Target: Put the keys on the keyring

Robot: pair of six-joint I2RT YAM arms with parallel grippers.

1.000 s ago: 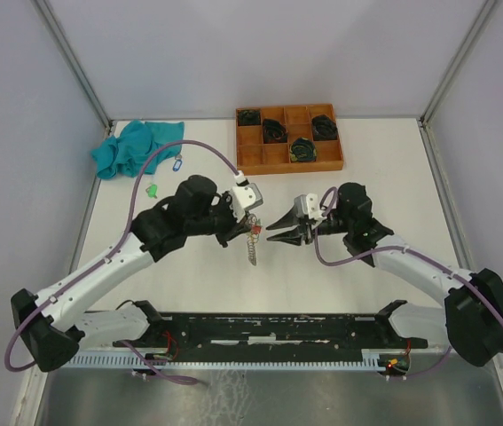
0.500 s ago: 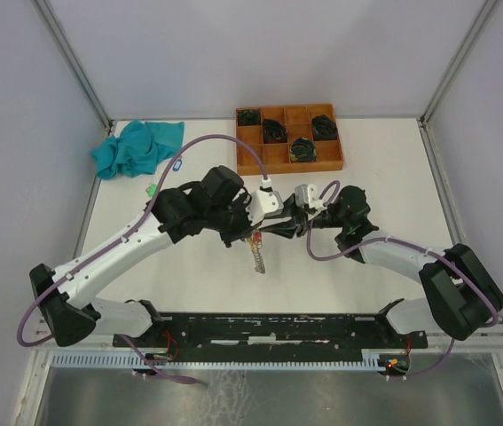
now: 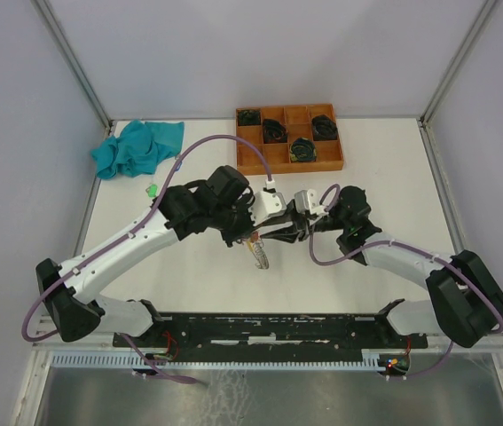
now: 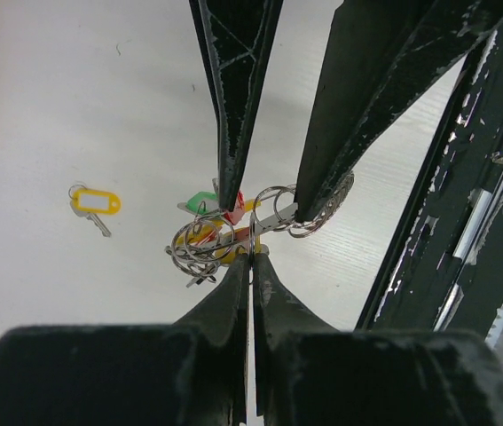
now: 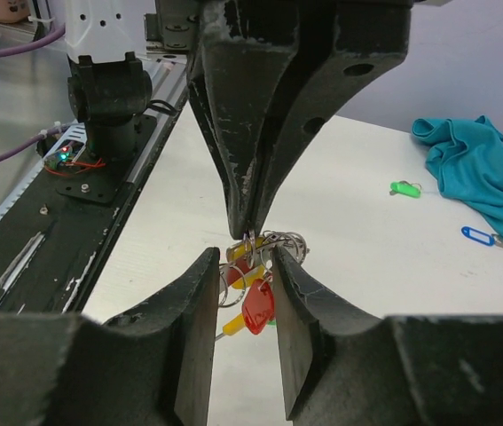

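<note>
My left gripper (image 4: pixel 251 255) is shut on a steel keyring (image 4: pixel 205 241) carrying several rings and red and yellow tags (image 5: pixel 258 306), and holds it above the table. The bunch (image 3: pixel 259 252) hangs below the two grippers at mid-table. My right gripper (image 5: pixel 244 257) faces the left one tip to tip and is open. Its fingers (image 4: pixel 233 106) stand on either side of the bunch, one finger against the outer rings (image 4: pixel 315 209). One yellow-tagged key (image 4: pixel 94 201) lies loose on the table. A green-tagged key (image 5: pixel 404 188) and a blue-tagged key (image 5: pixel 475 235) lie farther off.
A teal cloth (image 3: pixel 136 146) is bunched at the back left, with the green-tagged key (image 3: pixel 153 189) near it. An orange compartment tray (image 3: pixel 253 158) holding black coiled bundles stands at the back centre. The black base rail (image 3: pixel 278 330) runs along the near edge.
The left gripper turned nearly in place with the keyring while the right gripper moved slightly left to meet it. The right gripper's fingers now straddle the bunch.
</note>
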